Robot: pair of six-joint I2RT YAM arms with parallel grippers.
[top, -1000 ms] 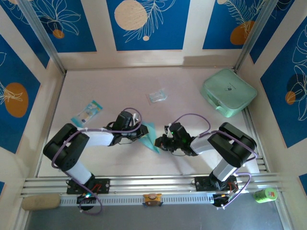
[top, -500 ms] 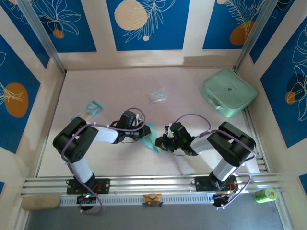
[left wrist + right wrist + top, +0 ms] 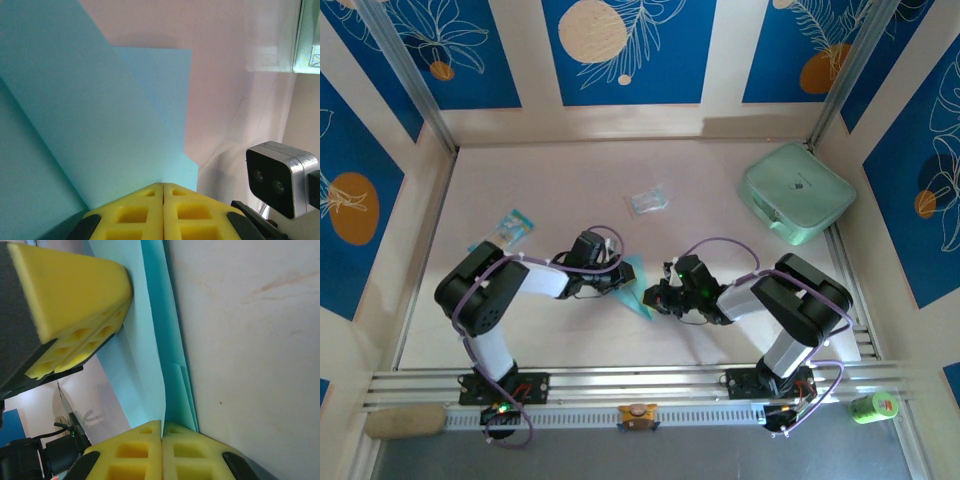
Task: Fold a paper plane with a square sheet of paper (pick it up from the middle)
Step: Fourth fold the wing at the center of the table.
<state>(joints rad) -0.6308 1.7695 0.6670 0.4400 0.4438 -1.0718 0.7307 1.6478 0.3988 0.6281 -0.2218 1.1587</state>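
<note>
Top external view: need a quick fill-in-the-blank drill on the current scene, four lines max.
1. The folded paper between the two arms is light ____.
2. The mint-green case sits far back on the ____ arm's side.
3. The left tool and the right tool both have their jaws ____.
4. The printed packet lies on the ____ arm's side.

Missing words: blue; right; shut; left.
</note>
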